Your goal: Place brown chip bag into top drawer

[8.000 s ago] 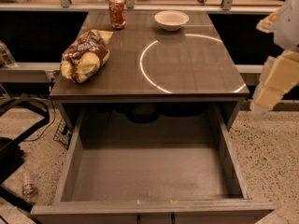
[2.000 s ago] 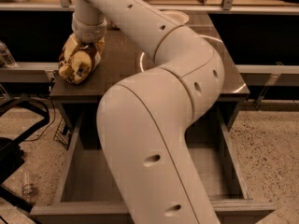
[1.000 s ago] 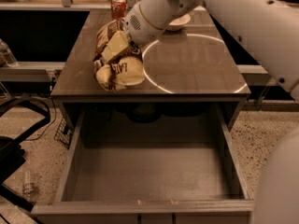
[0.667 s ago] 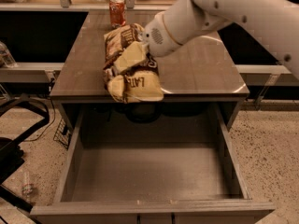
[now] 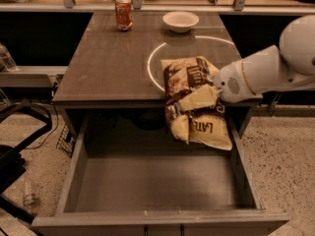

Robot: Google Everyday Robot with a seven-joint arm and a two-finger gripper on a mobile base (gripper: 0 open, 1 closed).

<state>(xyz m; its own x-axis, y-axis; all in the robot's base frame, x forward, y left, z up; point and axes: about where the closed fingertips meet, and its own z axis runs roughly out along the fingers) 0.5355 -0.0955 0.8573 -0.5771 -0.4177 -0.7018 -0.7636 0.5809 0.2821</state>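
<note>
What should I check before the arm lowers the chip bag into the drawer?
1. Pincer gripping the bag: ok.
2. Drawer pulled open: ok.
3. Bag hanging over the drawer: ok, at its rear right.
4. Bag clear of the drawer's right wall: cannot tell.
5. Can and bowl away from the path, at the far end of the table: ok.

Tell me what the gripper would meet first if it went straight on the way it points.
The gripper points to the picture's left, shut on the brown chip bag. Beyond it the way looks free above the top drawer, though the table edge may lie close; depth unclear.
</note>
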